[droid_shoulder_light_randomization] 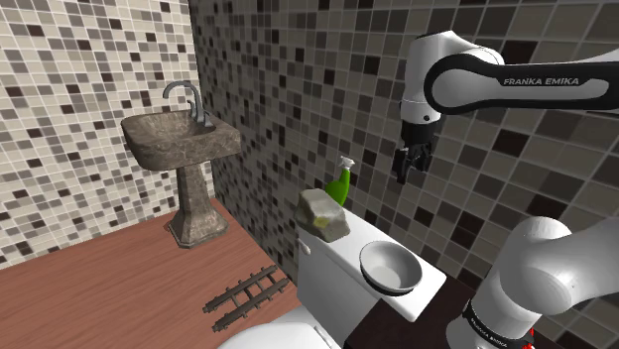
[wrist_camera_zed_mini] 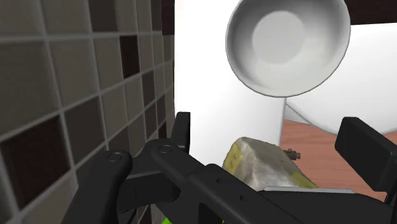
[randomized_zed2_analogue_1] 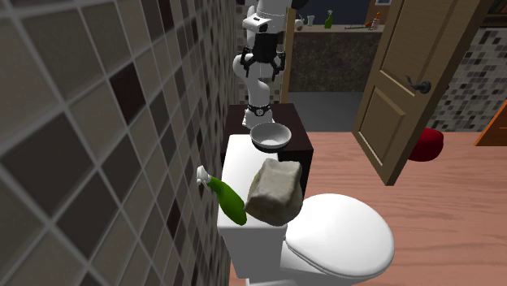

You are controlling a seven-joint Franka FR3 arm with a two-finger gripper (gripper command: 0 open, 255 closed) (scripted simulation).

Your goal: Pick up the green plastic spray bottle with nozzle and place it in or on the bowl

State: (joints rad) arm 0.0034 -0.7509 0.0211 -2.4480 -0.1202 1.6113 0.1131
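Nothing done yet: gripper (droid_shoulder_light_randomization: 410, 174) hangs open and empty above toilet tank (droid_shoulder_light_randomization: 327, 268); green spray bottle (droid_shoulder_light_randomization: 338, 186) untouched, pale bowl (droid_shoulder_light_randomization: 389, 266) empty; grasp and placing remain.

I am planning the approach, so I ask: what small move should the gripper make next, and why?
Probably move the open gripper toward the shoulder view's left and lower, over the green spray bottle. The gripper hangs empty, high above the toilet tank, while the bottle sits between the tiled wall and a grey-yellow sponge.
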